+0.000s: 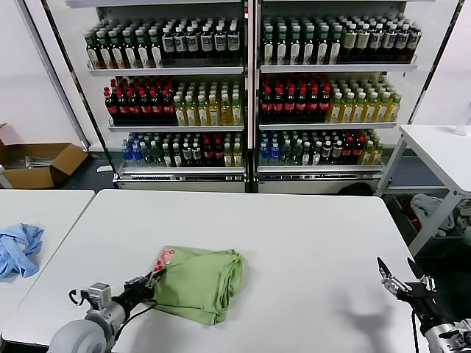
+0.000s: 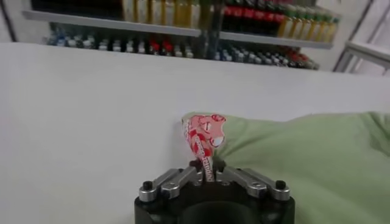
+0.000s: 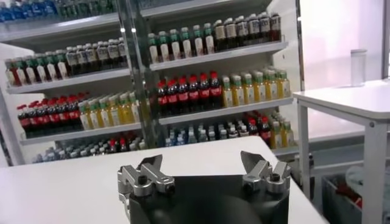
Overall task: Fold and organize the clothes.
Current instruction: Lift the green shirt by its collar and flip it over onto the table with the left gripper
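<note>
The shirt (image 1: 200, 282) lies as a loose folded bundle on the white table (image 1: 294, 235), near the front edge and left of centre. The left gripper (image 1: 149, 284) sits at the bundle's left side, pinched closed on a thin flap of cloth carrying the red-and-white print (image 2: 204, 137). The right gripper (image 1: 401, 279) hovers near the table's front right corner, jaws spread wide, holding nothing.

Risks:
- The grasp covers only a narrow edge of fabric. A fast or steep pull may let the flap slip out.
- A pull on one corner may drag the whole bundle and undo the existing fold, because nothing pins the far side.
- The bundle lies near the front edge. A pull toward the robot may carry cloth over that edge.

Clearances:
- The table surface behind and to the right of the shirt is bare and offers wide room for spreading or sliding.
- A gap separates this table from a second table (image 1: 44, 213) on the left, which holds a blue cloth (image 1: 18, 248). Keep leftward travel short.
- The bottle shelves (image 1: 250, 88) stand well behind the far edge.
</note>
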Robot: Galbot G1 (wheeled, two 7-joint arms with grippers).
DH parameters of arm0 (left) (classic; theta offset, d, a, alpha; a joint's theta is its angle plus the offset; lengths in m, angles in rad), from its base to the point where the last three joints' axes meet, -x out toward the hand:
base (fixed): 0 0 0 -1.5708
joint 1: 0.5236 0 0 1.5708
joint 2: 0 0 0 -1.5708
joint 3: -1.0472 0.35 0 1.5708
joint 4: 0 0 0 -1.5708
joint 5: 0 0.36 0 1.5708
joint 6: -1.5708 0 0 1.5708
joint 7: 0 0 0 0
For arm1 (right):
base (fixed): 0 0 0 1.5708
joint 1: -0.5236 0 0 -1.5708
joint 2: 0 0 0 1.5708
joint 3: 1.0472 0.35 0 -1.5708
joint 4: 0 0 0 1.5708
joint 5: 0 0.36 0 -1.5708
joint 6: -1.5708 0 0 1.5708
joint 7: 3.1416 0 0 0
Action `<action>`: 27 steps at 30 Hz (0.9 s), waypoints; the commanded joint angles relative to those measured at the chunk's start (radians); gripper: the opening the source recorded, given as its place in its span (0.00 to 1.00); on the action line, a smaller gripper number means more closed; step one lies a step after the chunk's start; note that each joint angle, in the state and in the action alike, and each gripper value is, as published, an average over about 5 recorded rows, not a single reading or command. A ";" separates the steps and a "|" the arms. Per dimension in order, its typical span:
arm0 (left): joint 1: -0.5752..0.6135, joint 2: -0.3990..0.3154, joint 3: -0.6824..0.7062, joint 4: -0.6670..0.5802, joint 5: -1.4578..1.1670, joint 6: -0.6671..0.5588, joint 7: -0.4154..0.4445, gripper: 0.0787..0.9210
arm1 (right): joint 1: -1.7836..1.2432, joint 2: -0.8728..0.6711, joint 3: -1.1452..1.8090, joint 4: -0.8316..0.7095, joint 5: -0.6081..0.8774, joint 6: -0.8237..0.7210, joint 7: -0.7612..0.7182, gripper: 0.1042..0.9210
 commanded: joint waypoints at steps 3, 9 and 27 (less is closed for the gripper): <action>0.101 0.012 -0.475 -0.020 -0.163 -0.025 -0.186 0.04 | 0.004 -0.005 0.002 -0.003 0.010 0.004 -0.001 0.88; 0.097 0.103 -0.668 0.047 -0.138 -0.022 -0.234 0.04 | 0.010 -0.008 -0.014 -0.002 0.010 0.006 -0.001 0.88; -0.115 0.015 0.084 -0.301 0.108 0.026 -0.367 0.04 | -0.024 0.014 0.015 0.046 0.007 0.017 -0.009 0.88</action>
